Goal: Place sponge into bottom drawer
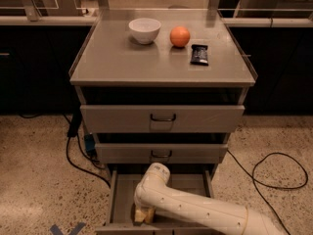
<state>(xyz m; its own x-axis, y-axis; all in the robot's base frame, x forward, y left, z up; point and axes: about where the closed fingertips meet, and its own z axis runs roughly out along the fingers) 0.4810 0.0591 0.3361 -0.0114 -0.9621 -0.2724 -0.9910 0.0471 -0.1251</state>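
The bottom drawer [121,196] of the grey cabinet stands pulled open, a shallow grey tray. My white arm reaches into it from the lower right and bends down at the wrist. The gripper [145,212] is low inside the drawer near its front edge, mostly hidden behind the arm. A bit of yellow sponge [142,214] shows at the gripper, at or just above the drawer floor. I cannot tell whether it is held or lying free.
On the cabinet top [117,62] sit a white bowl [145,30], an orange ball [180,36] and a dark packet [199,54]. The two upper drawers [162,118] are nearly shut. Black cables [80,165] lie on the speckled floor on both sides.
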